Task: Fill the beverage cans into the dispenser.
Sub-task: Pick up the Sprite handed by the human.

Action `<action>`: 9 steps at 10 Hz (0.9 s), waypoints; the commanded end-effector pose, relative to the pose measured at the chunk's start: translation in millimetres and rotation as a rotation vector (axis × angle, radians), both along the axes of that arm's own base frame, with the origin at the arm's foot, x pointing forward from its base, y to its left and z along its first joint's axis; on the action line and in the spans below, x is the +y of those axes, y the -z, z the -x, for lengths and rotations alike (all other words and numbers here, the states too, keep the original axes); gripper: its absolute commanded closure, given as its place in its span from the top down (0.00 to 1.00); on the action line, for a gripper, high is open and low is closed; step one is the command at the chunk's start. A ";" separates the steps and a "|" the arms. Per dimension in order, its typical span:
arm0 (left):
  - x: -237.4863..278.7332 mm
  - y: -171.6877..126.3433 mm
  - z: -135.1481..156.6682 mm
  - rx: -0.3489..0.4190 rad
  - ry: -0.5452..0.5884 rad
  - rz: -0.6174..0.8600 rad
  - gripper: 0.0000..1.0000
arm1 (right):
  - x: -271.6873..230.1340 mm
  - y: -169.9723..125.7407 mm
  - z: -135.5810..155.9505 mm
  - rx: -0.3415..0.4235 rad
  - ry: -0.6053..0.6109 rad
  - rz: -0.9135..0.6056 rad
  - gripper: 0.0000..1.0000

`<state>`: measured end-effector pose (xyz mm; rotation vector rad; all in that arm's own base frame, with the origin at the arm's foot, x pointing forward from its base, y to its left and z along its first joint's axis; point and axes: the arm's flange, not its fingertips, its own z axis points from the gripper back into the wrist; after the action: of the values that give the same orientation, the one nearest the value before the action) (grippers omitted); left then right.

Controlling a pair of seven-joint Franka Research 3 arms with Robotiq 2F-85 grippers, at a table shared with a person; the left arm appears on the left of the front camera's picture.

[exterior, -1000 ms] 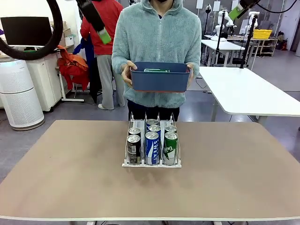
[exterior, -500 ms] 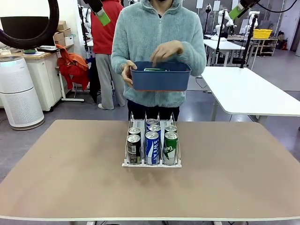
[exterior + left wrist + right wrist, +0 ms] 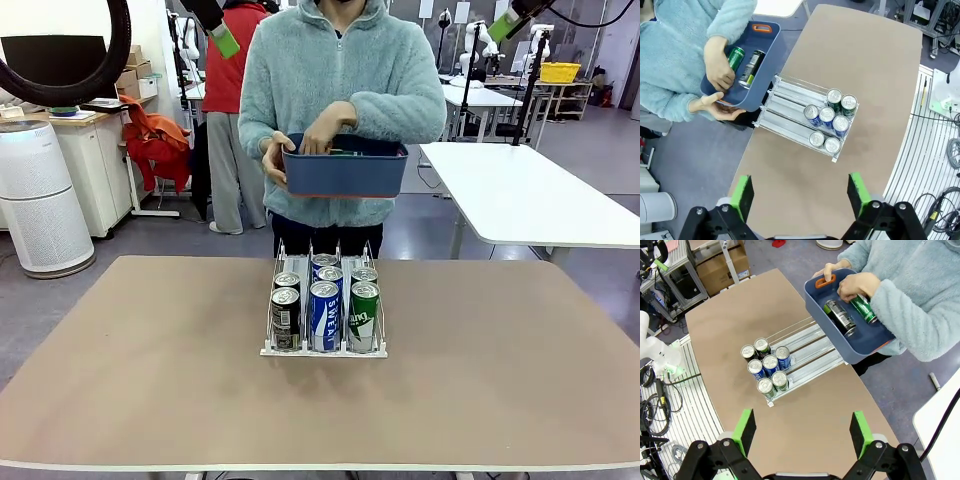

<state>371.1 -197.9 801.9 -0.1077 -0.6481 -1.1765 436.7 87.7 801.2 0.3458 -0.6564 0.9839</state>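
Your left end effector (image 3: 800, 195) hangs high above the table (image 3: 865, 60), its jaws spread wide with nothing between them. The right end effector (image 3: 802, 432) is likewise wide apart and empty.

In the left wrist view the dispenser (image 3: 785, 107) lies at 12 o'clock, well below. Its lanes run from 10 o'clock to 4 o'clock, and seven upright cans (image 3: 830, 120) are bunched at the 4 o'clock end, against the front lip. In the right wrist view the lanes run from 2 o'clock to 8 o'clock, with the cans at the 8 o'clock end. The free lane space is at the person's end.

Past the table's far edge, at 11 o'clock in the left wrist view, the person holds a dark blue bin (image 3: 771, 50). A green can (image 3: 735, 56) and a dark can (image 3: 752, 67) lie on their sides in it. The person's hand (image 3: 719, 70) is inside, at the green can; you cannot tell whether it grips.

Neither arm looks clearly nearer. That hand is closest to the loose cans, so judge the next can as coming from there.
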 end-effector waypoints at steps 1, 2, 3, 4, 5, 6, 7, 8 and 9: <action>3.5 2.1 -0.1 0.005 -0.003 -0.013 1.00 | 1.2 0.1 0.9 0.006 0.004 -0.002 1.00; 3.5 2.1 -0.1 0.005 -0.003 -0.013 1.00 | 1.2 0.1 0.9 0.006 0.004 -0.002 1.00; 3.5 2.1 -0.1 0.005 -0.003 -0.013 1.00 | 1.2 0.1 0.9 0.006 0.004 -0.002 1.00; 3.5 2.1 -0.1 0.005 -0.003 -0.013 1.00 | 1.2 0.1 0.9 0.006 0.004 -0.002 1.00; 3.5 2.1 -0.1 0.005 -0.003 -0.013 1.00 | 1.2 0.1 0.9 0.006 0.004 -0.002 1.00; 3.5 2.1 -0.1 0.005 -0.003 -0.013 1.00 | 1.2 0.1 0.9 0.006 0.004 -0.002 1.00; 3.5 2.1 -0.1 0.005 -0.003 -0.013 1.00 | 1.2 0.1 0.9 0.006 0.004 -0.002 1.00; 3.5 2.1 -0.1 0.005 -0.003 -0.013 1.00 | 1.2 0.1 0.9 0.006 0.004 -0.002 1.00; 3.5 2.1 -0.1 0.005 -0.003 -0.013 1.00 | 1.2 0.1 0.9 0.006 0.004 -0.002 1.00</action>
<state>371.4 -197.5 801.9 -0.1073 -0.6480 -1.1754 436.7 87.7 801.2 0.3458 -0.6564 0.9839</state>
